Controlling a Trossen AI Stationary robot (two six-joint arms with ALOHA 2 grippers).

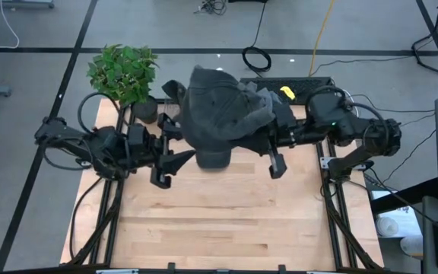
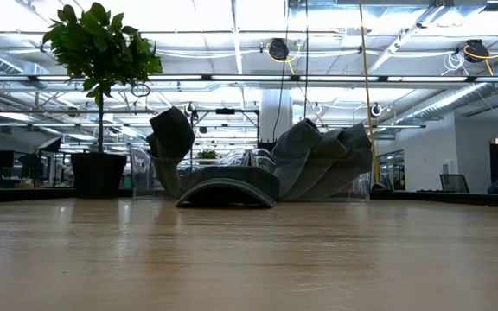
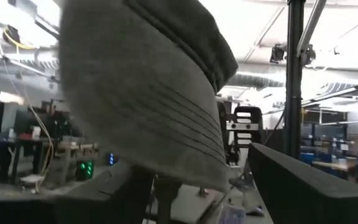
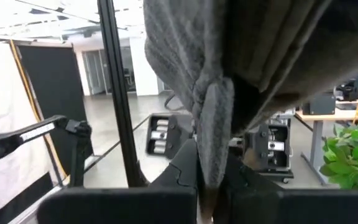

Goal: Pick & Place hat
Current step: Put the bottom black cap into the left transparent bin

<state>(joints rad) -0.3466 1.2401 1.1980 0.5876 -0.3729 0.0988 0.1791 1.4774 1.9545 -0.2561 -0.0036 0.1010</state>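
1. Clearly, the grey hat [image 1: 217,114] hangs in the air above the far middle of the wooden table [image 1: 219,221], near its back edge, spread between the two arms; its curved brim [image 2: 227,188] hangs clear of the wood while the crown is bunched and pulled up to one side.
2. The right gripper [image 4: 209,180] is pinched tight on a fold of the hat's fabric, which hangs straight down into its closed fingers in the right wrist view.
3. The left gripper [image 1: 175,161] is at the hat's left side with its fingers parted; in the left wrist view the stitched brim fills the space ahead of them, and no grip on it can be made out.
4. With only the right side appearing to hold, the hat's weight hangs from one thin fold. A quick lift or swing could likely pull that fold free and drop the hat short of its place.
5. The loose brim may swing in the air as the arm moves, twisting the hat and straining the pinch.
6. The potted plant [image 1: 124,72] stands just beside the left arm at the table's far left corner; a wide sweep on that side could brush its leaves or tip the pot.
7. The open left fingers are close to the cloth and could snag it if that arm moves while the right one pulls.
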